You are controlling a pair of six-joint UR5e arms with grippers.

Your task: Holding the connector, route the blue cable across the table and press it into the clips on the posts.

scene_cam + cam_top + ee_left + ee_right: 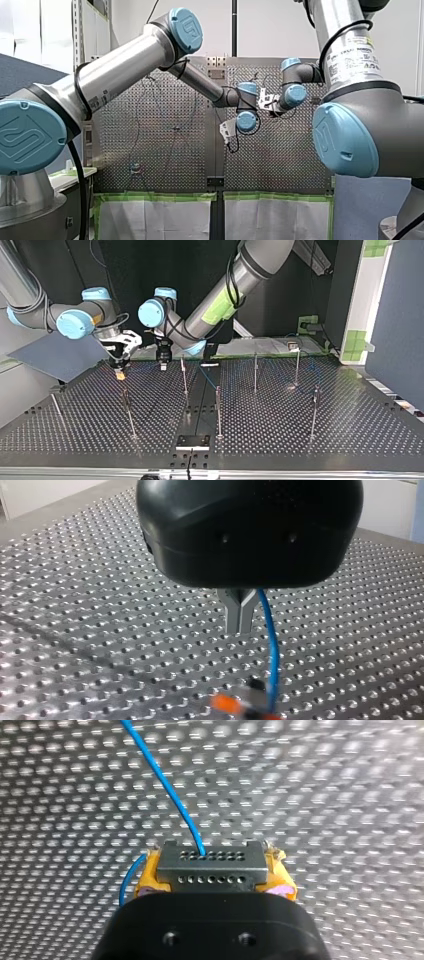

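Observation:
In the right wrist view my right gripper [211, 882] is shut on the grey connector [211, 865], with a yellow pad on each side. The blue cable [165, 785] leaves the connector's top and runs away over the perforated table. In the left wrist view my left gripper [240, 629] has its metal fingers [234, 611] pressed together just above the table. There the blue cable [270, 650] comes out right at the fingers and drops to a blurred orange and black shape [235, 705]. In the top view my right gripper [120, 374] and my left gripper [163, 367] hang side by side near the table's far edge.
Several thin upright posts stand on the table [350, 430], among them one [184, 375] just beside my left gripper, a middle one [218, 412] and one [255, 372] further to the top view's right. A black block [192, 442] sits at the near edge.

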